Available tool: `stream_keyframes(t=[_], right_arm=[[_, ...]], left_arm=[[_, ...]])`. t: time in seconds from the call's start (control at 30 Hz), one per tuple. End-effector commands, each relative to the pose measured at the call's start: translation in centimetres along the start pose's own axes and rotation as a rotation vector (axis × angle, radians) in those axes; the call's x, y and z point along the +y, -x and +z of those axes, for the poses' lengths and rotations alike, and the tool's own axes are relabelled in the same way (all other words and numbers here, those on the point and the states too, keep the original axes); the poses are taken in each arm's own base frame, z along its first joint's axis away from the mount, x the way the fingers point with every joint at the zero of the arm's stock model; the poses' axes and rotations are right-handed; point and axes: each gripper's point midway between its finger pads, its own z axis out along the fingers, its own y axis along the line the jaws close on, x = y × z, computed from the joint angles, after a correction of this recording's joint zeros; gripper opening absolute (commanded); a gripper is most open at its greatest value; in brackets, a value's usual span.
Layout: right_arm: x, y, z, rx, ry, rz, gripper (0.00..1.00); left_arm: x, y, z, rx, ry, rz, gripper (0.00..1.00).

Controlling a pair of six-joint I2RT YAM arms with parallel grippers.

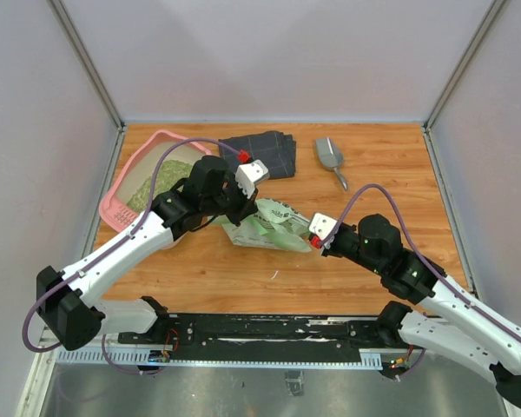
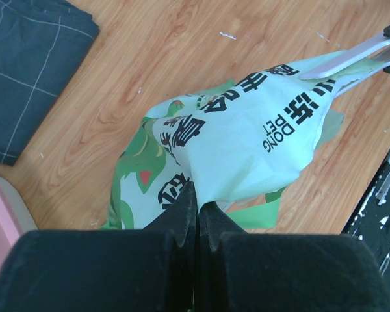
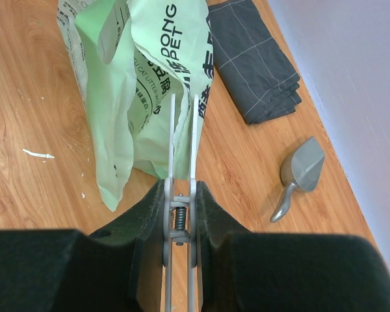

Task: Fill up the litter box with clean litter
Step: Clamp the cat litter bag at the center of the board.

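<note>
Litter (image 1: 148, 189), loose and grainy, lies in the pink litter box (image 1: 113, 207) at the far left of the worktop (image 1: 399, 182); it should pour and shift, never hold shape. More likely sits in the limp, slippery printed bag (image 2: 247, 130) at centre, best taken by its film edges. The left end effector (image 2: 196, 218) is pressed together on a bag fold. The right end effector (image 3: 181, 192) pinches a sprung clip (image 3: 182, 130) reaching the bag.
</note>
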Motion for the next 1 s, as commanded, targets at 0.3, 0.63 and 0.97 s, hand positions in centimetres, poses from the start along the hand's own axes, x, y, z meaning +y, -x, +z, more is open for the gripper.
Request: stream_keyframes(t=[0.3, 0.63, 0.97], right_arm=[[0.5, 1.6, 0.2, -0.008, 0.059, 0.032, 0.02], [0.4, 1.9, 1.1, 0.007, 0.059, 0.087, 0.01], [-0.2, 2.5, 2.2, -0.078, 0.004, 0.062, 0.01]], left_arm=[[-0.6, 9.0, -2.8, -0.336, -0.019, 0.091, 0.0], [-0.7, 9.1, -2.8, -0.339, -0.022, 0.085, 0.0], [-0.7, 9.0, -2.8, -0.34, -0.022, 0.08, 0.0]])
